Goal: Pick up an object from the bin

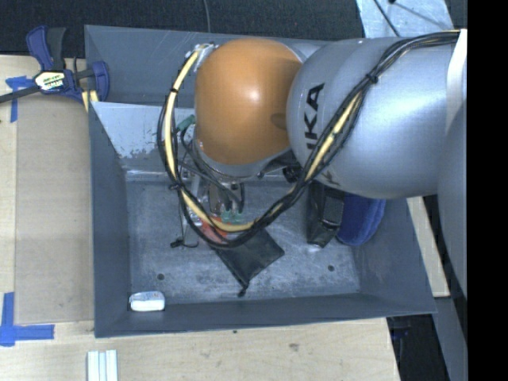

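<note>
Arm links (pixel 381 117) of silver metal reach in from the right of the camera view and bend down into the grey bin (pixel 107 213). We see a rounded orange cover (pixel 242 101) on the wrist, with yellow and black cables (pixel 171 133) looped round it. Beneath the cover the gripper (pixel 222 209) hangs low over the middle of the bin's floor. We cannot tell whether it is spread or closed.

A flat black square piece (pixel 252 256) lies tilted on the floor just beside the gripper, toward the near wall. A black block (pixel 325 213) and a blue rounded thing (pixel 361 222) sit under the arm at the right. A small white thing (pixel 147 301) lies well apart in the near left corner. The floor is scuffed and speckled.
</note>
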Robot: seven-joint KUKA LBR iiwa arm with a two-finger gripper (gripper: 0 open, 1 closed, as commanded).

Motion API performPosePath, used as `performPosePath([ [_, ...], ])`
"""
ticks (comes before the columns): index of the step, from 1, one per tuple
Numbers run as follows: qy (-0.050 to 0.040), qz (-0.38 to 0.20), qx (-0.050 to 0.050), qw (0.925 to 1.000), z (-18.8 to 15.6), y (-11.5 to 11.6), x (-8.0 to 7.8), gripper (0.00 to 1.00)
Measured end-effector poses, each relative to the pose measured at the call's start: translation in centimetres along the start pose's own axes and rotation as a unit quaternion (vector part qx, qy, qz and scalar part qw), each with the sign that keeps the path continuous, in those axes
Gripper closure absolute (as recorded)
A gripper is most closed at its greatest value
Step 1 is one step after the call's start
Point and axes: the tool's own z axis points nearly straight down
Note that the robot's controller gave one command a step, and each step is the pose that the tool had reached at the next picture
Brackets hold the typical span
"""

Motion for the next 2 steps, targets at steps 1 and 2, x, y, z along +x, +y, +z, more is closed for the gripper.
performPosePath([
  [1, 0.0040, -0.013, 0.003, 0.9999, 8.7, -5.3, -0.5, 0.00],
  [2, 0.0003, -0.135, 0.001, 0.9909, 10.7, -11.7, -3.4, 0.00],
])
